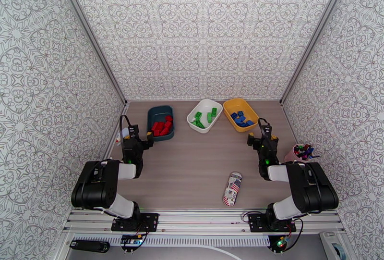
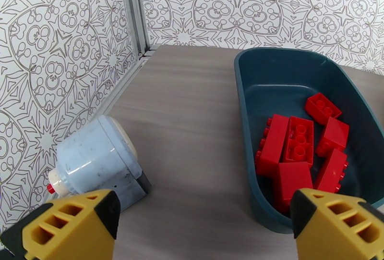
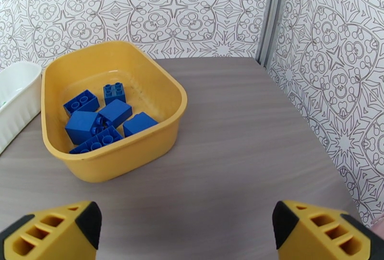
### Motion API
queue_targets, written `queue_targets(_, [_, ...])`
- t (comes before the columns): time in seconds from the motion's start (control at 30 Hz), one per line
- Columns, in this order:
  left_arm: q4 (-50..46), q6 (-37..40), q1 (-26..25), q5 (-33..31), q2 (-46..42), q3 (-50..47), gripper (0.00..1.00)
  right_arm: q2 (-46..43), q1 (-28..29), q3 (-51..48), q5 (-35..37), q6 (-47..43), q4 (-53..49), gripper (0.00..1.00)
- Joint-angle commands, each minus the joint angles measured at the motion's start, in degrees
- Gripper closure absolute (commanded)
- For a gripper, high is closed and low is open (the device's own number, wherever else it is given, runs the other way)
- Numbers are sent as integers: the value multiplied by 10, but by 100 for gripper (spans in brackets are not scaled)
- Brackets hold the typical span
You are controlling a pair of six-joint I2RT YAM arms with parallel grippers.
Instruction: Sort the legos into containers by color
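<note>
Several red legos (image 1: 162, 126) (image 2: 297, 153) lie in the dark teal-blue bin (image 1: 159, 112) (image 2: 269, 71) at the back left. Green legos (image 1: 204, 117) fill the white bin (image 1: 207, 104) (image 3: 17, 97) in the middle. Blue legos (image 1: 241, 118) (image 3: 98, 119) sit in the yellow bin (image 1: 235, 104) (image 3: 125, 157) at the back right. My left gripper (image 1: 138, 137) (image 2: 204, 227) stands open and empty, just left of and nearer than the teal bin. Open and empty too, my right gripper (image 1: 260, 137) (image 3: 185, 229) hovers to the right of the yellow bin.
A printed oblong case with rounded ends lies near the table's front. A pink cup of markers (image 1: 298, 152) stands at the right wall. A pale blue-white cylindrical object (image 2: 93, 162) (image 1: 123, 134) rests by the left wall, next to my left gripper.
</note>
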Motion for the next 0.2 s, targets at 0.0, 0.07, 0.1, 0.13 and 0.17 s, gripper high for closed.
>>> queue_targets(0.0, [-9,8,-2,-2,-4,5,1,0,-8,13,-11,7,-10,1])
queue_targets(0.07, [-9,9,-2,-2,-4,5,1,-4,-8,6,-11,4,-1,1])
queue_targets(0.1, [-9,8,-2,-2,-4,4,1,-5,-7,5,-11,3,1,1])
queue_targets(0.13, [-9,9,-2,-2,-4,4,1,-5,-7,4,-12,3,3,1])
queue_targets(0.17, [-8,9,-2,-2,-4,3,1,-5,-7,1,-14,3,8,1])
